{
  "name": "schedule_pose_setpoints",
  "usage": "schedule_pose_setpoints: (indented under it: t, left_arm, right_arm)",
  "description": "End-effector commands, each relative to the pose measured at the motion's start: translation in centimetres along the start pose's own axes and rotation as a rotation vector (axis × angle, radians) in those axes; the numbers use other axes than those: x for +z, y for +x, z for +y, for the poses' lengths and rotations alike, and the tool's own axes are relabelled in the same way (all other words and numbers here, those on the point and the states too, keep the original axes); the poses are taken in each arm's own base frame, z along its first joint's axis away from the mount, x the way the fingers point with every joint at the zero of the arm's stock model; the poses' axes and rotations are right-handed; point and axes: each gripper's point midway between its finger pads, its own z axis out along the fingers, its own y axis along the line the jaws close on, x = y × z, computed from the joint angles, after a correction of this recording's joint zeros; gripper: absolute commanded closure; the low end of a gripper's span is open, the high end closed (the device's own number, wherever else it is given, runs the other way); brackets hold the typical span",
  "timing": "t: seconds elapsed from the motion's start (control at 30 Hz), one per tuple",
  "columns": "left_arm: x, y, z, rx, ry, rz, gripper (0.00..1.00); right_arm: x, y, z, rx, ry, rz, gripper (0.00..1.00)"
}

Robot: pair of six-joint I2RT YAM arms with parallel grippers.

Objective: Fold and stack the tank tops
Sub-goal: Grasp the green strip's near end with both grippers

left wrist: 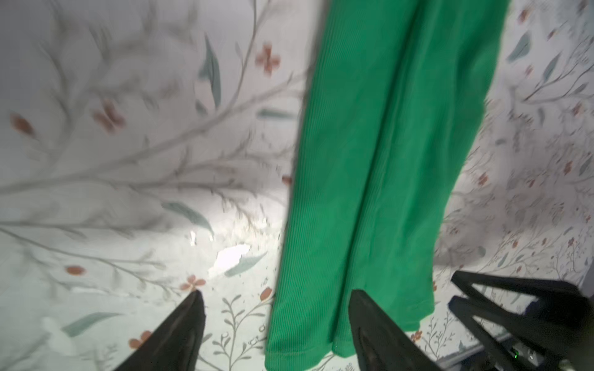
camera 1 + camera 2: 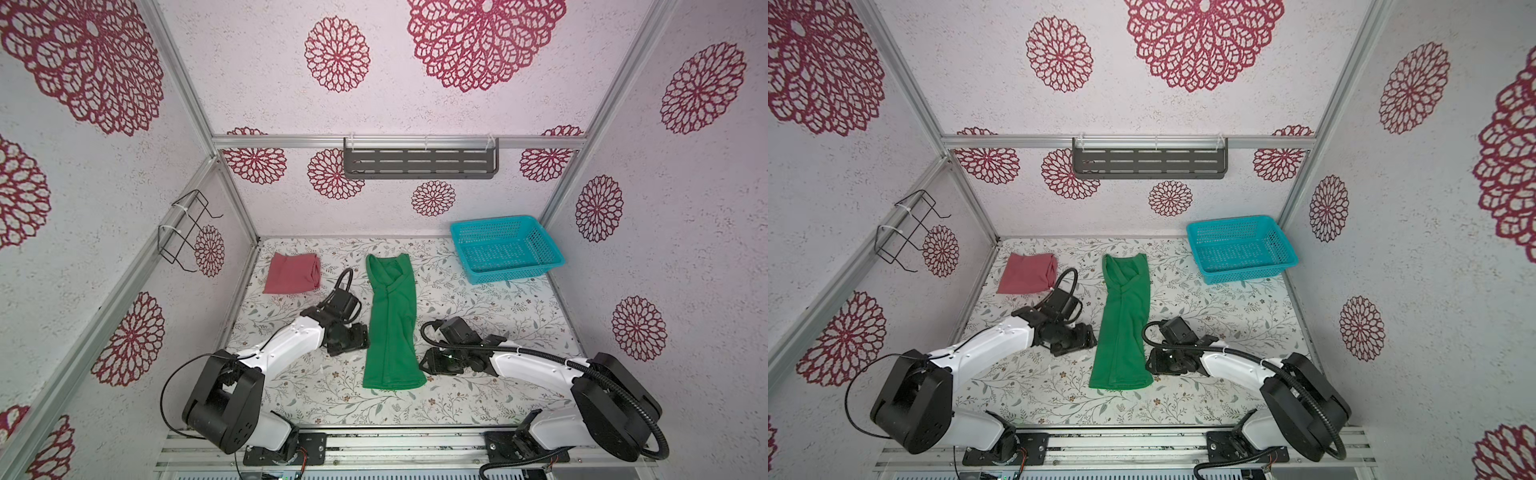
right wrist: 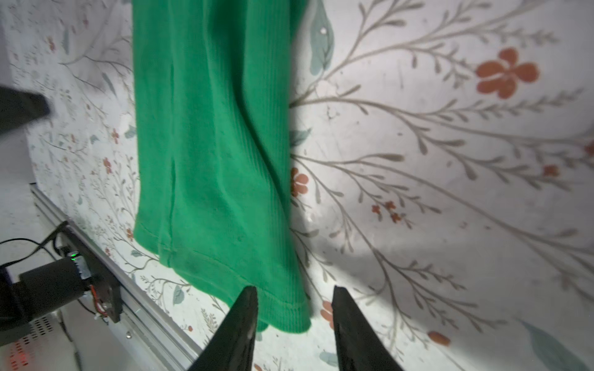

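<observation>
At the near end of the flower-printed bench (image 2: 478, 316), the left tool (image 2: 358, 337) sits low just beside one long edge of the bright green ribbed cloth tank top (image 2: 390, 328). Its wrist view shows the jaws spread wide with nothing gripped, and the hem lies flat on the bench under the gap between the black fingers (image 1: 180, 334). The right tool (image 2: 428, 365) stands just beside the opposite long edge, nearer the hem corner. Its jaws are parted about halfway and also hold nothing, with that corner lying on the bench below them in its wrist view. Between the two tools the green top lies in the middle of the bench as a long narrow strip, already folded lengthwise, its hem toward the robot and its straps toward the far wall. The dusty pink-red cloth tank top (image 2: 293, 274) rests well apart at the far left of the bench as a compact folded square, so it looks finished. The turquoise plastic mesh basket (image 2: 511, 274) stands at the far right with nothing in it. The step in hand appears to be the crosswise fold of the green top. The next move probably calls for each tool to drop onto a hem corner and pinch all the layers there. Both would then carry the hem together toward the strap end, keeping the strip from twisting, before the bundle is stacked on the pink-red one.
</observation>
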Motion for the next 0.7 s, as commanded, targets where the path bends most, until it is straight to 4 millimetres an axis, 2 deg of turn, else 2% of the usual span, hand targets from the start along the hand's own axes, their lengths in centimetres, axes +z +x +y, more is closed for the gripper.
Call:
schedule_pose_setpoints:
  t: [0.0, 0.1, 0.33, 0.5, 0.67]
  left_arm:
    - [0.1, 0.9, -2.6, -0.103, 0.155, -0.029, 0.26]
    - [1.3, 3.3, -1.5, -0.141, 0.139, 0.007, 0.27]
    - [2.3, 7.4, 0.2, -0.202, 0.13, 0.05, 0.3]
    - [3.3, 9.1, 0.6, -0.241, 0.141, 0.06, 0.39]
    - [3.8, 9.8, 1.0, -0.243, 0.11, 0.056, 0.54]
  right_arm:
    - [0.8, -0.2, 1.0, 0.008, -0.055, -0.018, 0.55]
    - [1.6, 0.7, 0.3, -0.006, -0.001, 0.008, 0.54]
    - [2.4, 3.2, 0.7, -0.004, 0.006, 0.058, 0.55]
    - [2.7, 5.4, 0.6, 0.033, 0.01, 0.083, 0.57]
    - [2.7, 6.0, 0.6, 0.054, 0.018, 0.075, 0.61]
